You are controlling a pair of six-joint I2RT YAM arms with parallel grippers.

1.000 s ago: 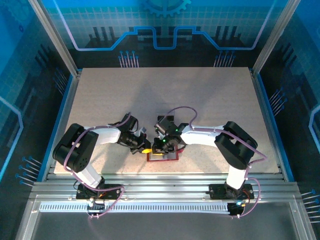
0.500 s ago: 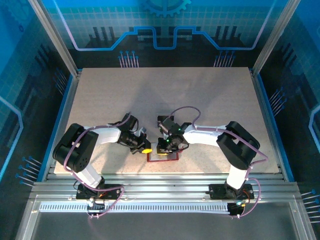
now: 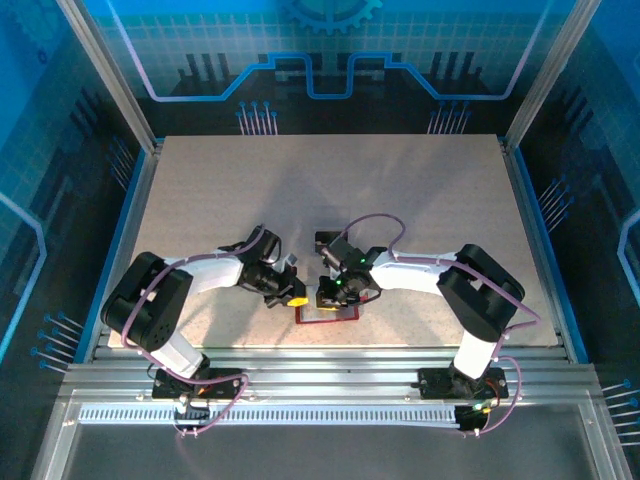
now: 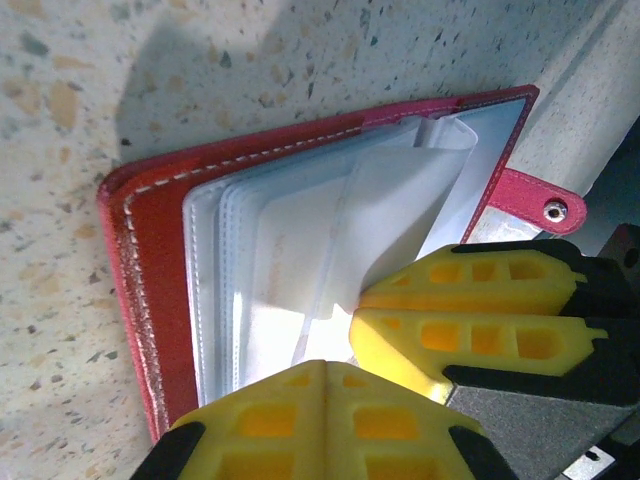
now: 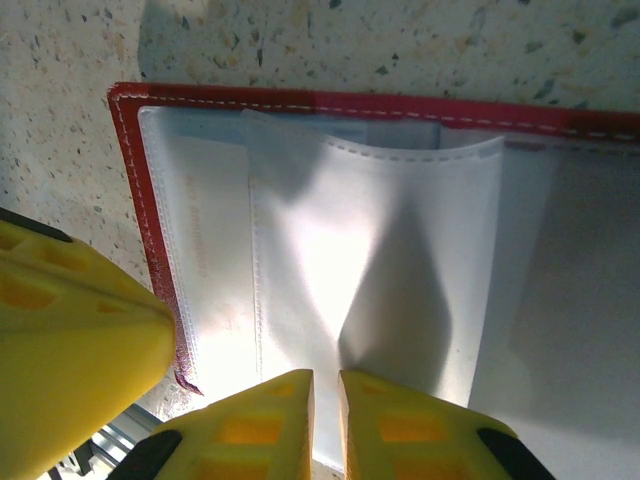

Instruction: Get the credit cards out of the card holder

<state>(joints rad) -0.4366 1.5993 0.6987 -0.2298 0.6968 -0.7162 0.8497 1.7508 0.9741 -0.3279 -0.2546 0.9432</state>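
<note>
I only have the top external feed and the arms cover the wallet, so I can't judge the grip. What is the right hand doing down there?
Observer: From the right wrist camera, the right hand is nipped on the edge of a pale pocket of the card holder, which lies open.
Operator: And the left hand?
Observer: From the left wrist camera, the left hand is shut, fingers together above the pockets. I cannot tell whether it presses down.
Operator: Is the pinched pocket lifted?
Observer: Yes, it buckles up off the flat pockets beneath it.
</note>
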